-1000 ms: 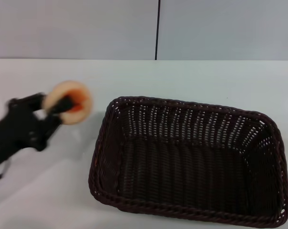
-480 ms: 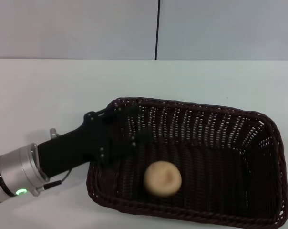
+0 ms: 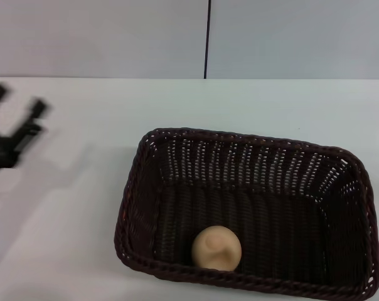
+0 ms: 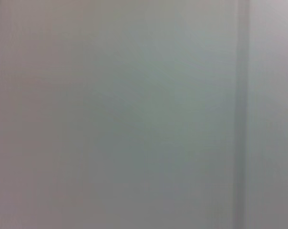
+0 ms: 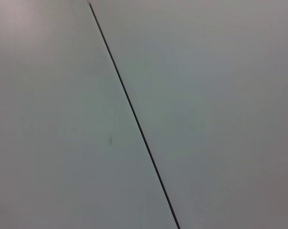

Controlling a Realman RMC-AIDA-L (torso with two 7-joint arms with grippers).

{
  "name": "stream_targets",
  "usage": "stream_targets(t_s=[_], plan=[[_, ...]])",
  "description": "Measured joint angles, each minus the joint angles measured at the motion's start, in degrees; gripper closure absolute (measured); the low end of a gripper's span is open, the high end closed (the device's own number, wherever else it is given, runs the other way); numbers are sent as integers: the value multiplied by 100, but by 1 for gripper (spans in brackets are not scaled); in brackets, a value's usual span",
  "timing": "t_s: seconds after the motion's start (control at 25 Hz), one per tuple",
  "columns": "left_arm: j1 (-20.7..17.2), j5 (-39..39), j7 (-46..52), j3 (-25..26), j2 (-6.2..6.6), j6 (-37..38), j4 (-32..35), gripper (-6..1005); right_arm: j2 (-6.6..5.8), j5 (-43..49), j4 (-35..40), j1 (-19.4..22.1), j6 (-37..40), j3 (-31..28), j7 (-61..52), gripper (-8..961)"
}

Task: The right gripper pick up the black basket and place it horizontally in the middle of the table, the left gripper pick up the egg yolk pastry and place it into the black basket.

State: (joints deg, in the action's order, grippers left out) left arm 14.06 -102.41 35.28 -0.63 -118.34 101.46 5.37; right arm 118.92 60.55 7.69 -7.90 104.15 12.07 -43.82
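Two task things sit settled: the black basket (image 3: 249,219) lies flat on the white table (image 3: 70,251), long side across my view, and the egg yolk pastry (image 3: 216,249) rests inside it on the woven floor, close against the near wall, left of centre. My left hand (image 3: 17,116) hangs at the far left edge of the head view, well apart from the basket, its two fingers (image 3: 36,110) spread and holding nothing. My right hand is nowhere in view; both wrist views show only blank grey wall, one with a thin dark seam. Handling notes, by judgement: the pastry looks light, soft and crumbly, a smooth pale dome, so I would take it across its widest part with gentle pressure, since a hard squeeze would likely dent or crack it. Being round, it may roll if the basket is nudged. The basket looks light but stiff, open weave with a thick braided rim; the rim at the middle of a long side is the natural hold, pinched between inner and outer face. Both placements look done.
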Motion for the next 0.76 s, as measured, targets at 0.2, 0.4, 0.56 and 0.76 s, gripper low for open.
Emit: stream_targets(t_s=[0.2, 0.4, 0.56, 0.76], plan=[[-471, 36, -417, 810, -6, -69, -303, 155, 9, 30, -22, -60, -157, 51, 259, 366], [-672, 37, -583, 1103, -11, -230, -457, 155, 9, 57, -36, -125, -234, 66, 266, 366], [-771, 31, -598, 1109, -25, -234, -486, 155, 2, 222, -33, -230, -373, 68, 273, 366], [-831, 37, -907, 1116, -27, -244, -601, 155, 14, 253, -82, -346, -532, 20, 584, 366]])
